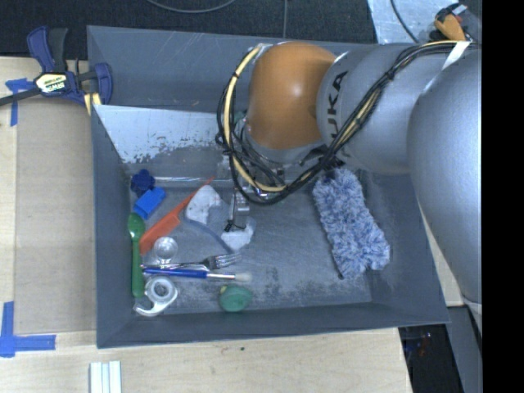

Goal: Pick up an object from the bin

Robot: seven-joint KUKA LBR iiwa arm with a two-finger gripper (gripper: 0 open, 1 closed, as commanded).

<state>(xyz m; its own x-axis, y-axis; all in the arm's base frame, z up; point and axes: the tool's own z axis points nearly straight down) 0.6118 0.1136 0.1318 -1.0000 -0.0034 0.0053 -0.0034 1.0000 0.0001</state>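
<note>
From above, the arm (385, 113) lettered "KUKA" sets its pincer (238, 216), clenched or released I cannot tell, right over a small pale lump (236, 237) mid-bin (286, 273), between a crumpled white scrap (200, 205) and a fluffy grey duster (350, 223).

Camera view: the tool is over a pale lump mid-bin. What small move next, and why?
Probably a short straight descent: the tool sits directly over the pale grey lump, apparently not yet holding it, and the fork nearby lies clear of it.
</note>
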